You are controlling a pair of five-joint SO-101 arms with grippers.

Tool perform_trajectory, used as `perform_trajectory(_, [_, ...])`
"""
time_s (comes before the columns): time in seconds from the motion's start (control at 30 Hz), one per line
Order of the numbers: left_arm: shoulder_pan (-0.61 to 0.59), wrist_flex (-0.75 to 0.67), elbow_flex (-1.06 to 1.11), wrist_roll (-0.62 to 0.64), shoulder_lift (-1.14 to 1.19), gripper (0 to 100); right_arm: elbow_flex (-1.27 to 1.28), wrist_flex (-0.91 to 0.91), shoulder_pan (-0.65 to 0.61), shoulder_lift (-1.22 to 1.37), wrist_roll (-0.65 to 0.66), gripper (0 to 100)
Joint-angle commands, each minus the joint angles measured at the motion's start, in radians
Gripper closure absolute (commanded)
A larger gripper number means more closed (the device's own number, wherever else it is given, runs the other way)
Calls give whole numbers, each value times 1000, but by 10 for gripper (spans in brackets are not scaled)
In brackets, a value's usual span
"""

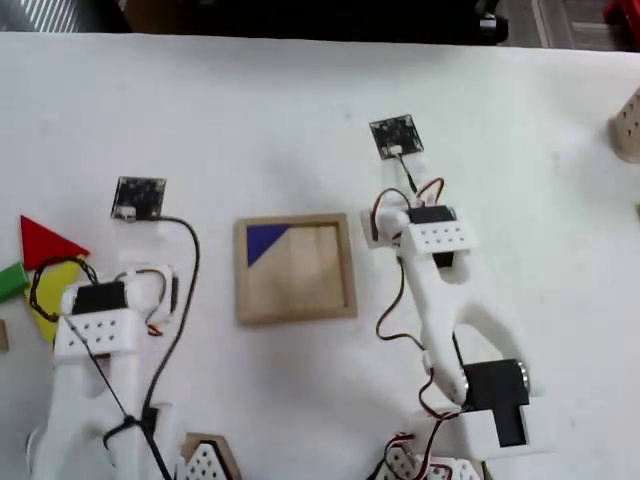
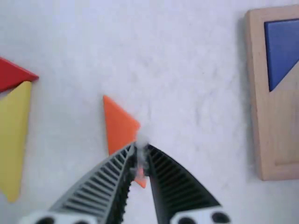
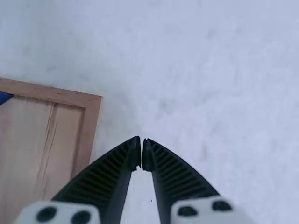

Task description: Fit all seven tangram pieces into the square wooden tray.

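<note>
Looks like the pick-up of the orange parallelogram; holds the left gripper pinched shut over the middle of it, between the yellow piece and the wooden tray; leaves the right gripper closed on nothing just beside the tray's rim. Counts one piece placed, the blue triangle in a tray corner; next calls for lifting the orange piece over the rim and turning it flush against the blue edge.
</note>
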Motion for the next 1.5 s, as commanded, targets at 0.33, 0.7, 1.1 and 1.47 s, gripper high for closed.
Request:
perform_trajectory(0.33, [-81,-81,2,9,-10,888,-43,110,160,-10,114,981])
perform_trajectory(0.7, [-15,-143,55,84,-4,705,198,124,575,-65,235,981])
perform_trajectory(1.1, [-13,-180,72,38,-1,706,703,-236,711,-484,279,978])
perform_trajectory(1.47, [-16,-127,-170,37,387,706,810,-294,700,-621,281,978])
